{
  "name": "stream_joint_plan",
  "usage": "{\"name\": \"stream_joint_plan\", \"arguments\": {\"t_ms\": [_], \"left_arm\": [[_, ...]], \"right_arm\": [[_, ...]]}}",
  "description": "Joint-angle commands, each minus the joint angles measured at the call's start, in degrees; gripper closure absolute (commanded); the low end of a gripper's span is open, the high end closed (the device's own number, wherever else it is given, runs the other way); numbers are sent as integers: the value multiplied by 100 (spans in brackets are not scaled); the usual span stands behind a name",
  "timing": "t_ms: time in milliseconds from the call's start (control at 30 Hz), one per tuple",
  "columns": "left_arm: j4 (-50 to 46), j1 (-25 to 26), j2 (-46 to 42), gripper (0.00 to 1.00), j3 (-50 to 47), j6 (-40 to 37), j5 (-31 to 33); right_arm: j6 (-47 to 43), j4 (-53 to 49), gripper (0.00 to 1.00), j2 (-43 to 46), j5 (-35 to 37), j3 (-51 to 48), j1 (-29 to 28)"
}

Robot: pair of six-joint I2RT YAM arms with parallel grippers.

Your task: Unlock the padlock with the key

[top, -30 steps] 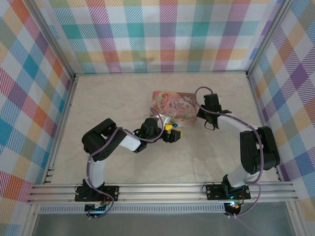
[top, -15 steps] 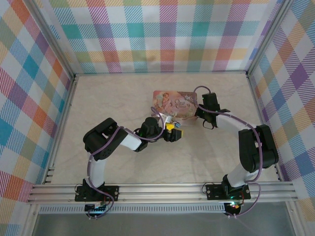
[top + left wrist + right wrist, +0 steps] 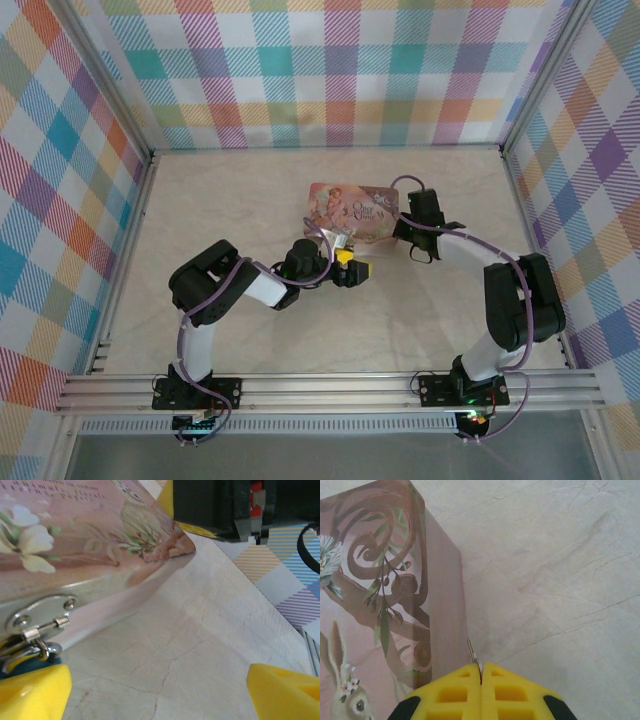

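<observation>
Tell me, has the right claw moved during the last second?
Yes, slightly: the right claw has shifted left, away from the right wall.

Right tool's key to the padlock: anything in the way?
Yes, the box. The right tool, shut on the key, is at the box's right side; the padlock hangs from the hasp on its near side, beside the open left tool.

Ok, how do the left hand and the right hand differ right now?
The left hand is open, pads wide apart; the right hand is shut, pinching a thin metal strip. Left faces the pink box at its hasp; right sits by a plain side wall. Both have yellow pads.
</observation>
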State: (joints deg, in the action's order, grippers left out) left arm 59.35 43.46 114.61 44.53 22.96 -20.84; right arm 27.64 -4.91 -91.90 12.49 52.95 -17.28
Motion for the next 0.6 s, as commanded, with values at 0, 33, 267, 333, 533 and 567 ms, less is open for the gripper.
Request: {"name": "stream_joint_plan", "arguments": {"t_ms": [0,33,267,333,533,567], "left_arm": [[317,-23,223,10,137,149,127],[288,-26,235,10,160,166,132],[79,-24,-346,6,-463,-17,739],[-20,-25,-549,5,-651,-82,875],[-389,-22,-883,3,-855,-317,1312],[-472,-23,-874,3,-814,-351,1359]], "right_arm": [[-39,153,100,-17,-126,119,-82],[-49,143,100,-14,-116,119,-80],[-75,108,100,58,-66,143,-91],[-66,106,100,59,-95,167,-92],[-49,104,100,43,-89,219,-186],[-40,92,100,36,-89,233,-213]]}}
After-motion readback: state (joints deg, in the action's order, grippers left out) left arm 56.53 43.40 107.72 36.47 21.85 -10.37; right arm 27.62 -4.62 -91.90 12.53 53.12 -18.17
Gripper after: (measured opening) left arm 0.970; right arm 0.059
